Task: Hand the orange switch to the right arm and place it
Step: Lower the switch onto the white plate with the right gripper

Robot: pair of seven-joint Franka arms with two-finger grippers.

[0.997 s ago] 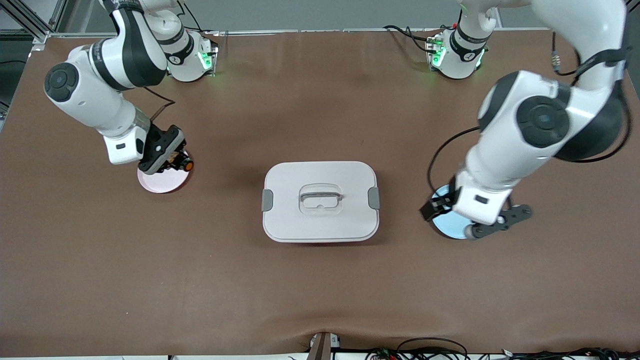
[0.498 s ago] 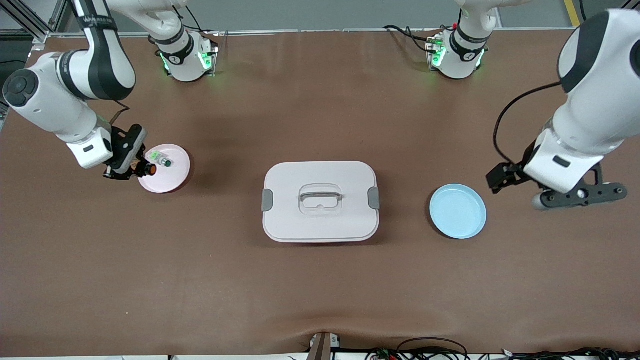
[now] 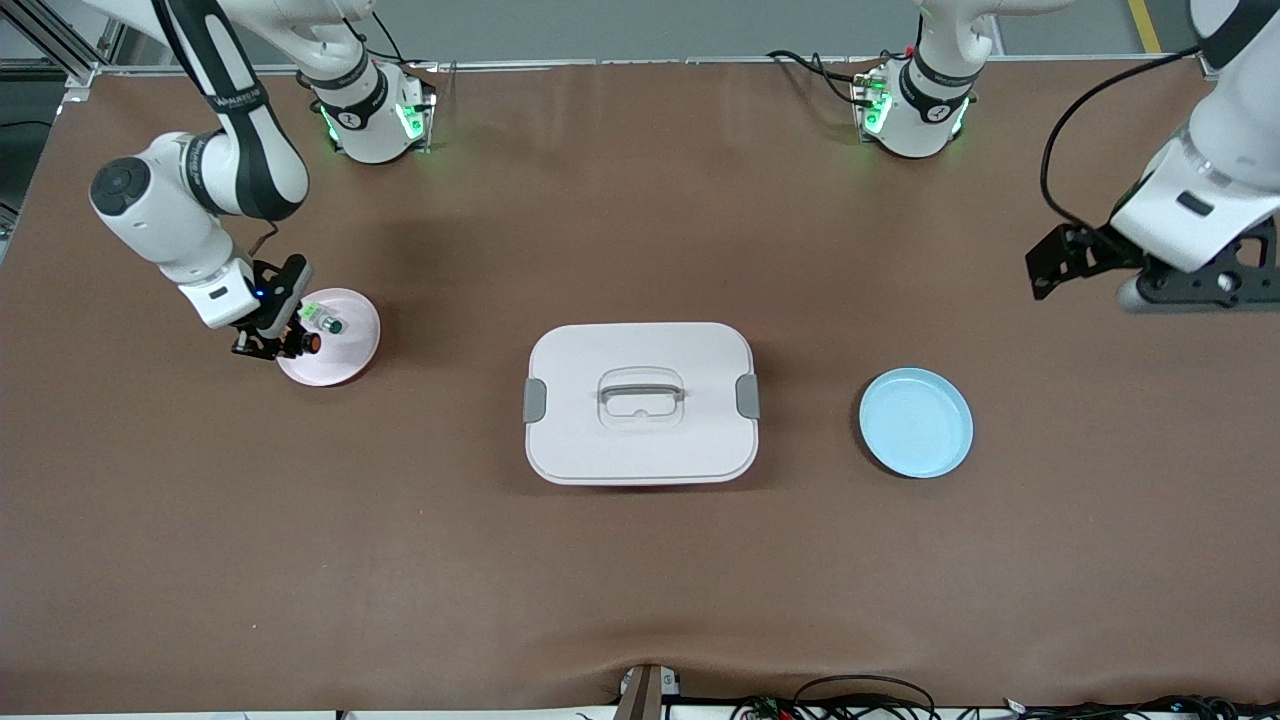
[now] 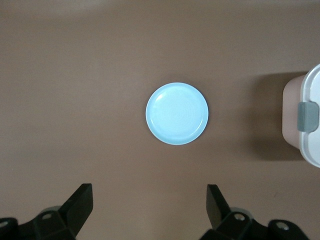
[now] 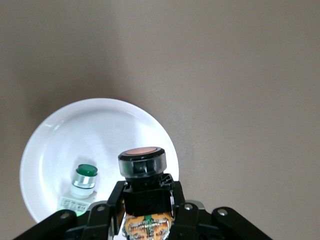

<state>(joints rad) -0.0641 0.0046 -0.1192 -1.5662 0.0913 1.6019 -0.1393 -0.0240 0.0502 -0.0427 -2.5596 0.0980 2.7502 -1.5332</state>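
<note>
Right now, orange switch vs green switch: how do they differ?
Cap: the orange switch has an orange cap on a black body; the green switch has a dark green cap on a pale body. State: the orange switch is clamped in the right gripper, over the edge of the pink plate; the green switch rests free on that plate. Both are small round-capped push-buttons. The left gripper is open, high above the bare table.

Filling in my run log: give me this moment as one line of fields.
right end effector: shut on orange switch, over pink plate | green switch: on pink plate | left end effector: open, over table | blue plate: empty
</note>
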